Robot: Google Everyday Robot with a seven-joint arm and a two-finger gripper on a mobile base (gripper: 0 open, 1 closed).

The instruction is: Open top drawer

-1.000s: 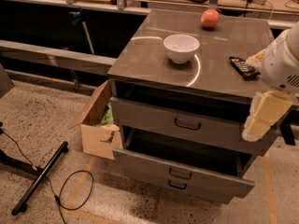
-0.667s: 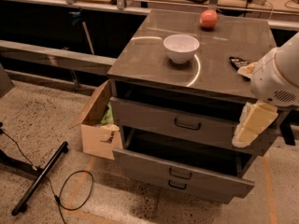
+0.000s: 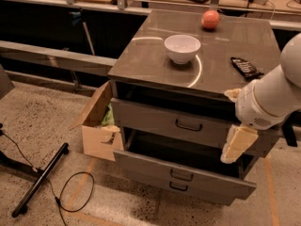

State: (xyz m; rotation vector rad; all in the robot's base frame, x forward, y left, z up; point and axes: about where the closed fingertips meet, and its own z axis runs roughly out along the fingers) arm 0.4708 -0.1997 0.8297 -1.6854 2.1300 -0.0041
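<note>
The top drawer (image 3: 155,119) is a wide grey front under the cabinet's top, with a small dark loop handle (image 3: 189,125) at its centre. A dark gap shows above the front, so it stands slightly out. My gripper (image 3: 238,145), cream-coloured on a white arm (image 3: 270,100), hangs in front of the drawer's right end, to the right of the handle and apart from it. It holds nothing that I can see. The upper of two shorter grey drawer fronts (image 3: 183,175) below sticks out further.
On the cabinet top (image 3: 150,62) sit a white bowl (image 3: 182,47), a red apple (image 3: 210,19) and a black flat device (image 3: 246,67). An open cardboard box (image 3: 99,131) stands at the cabinet's left. A black stand (image 3: 40,180) and cable (image 3: 70,194) lie on the floor.
My arm and gripper have moved mainly down across the cabinet's right front, nearer the top drawer's front. The drawers and objects on top have not moved.
</note>
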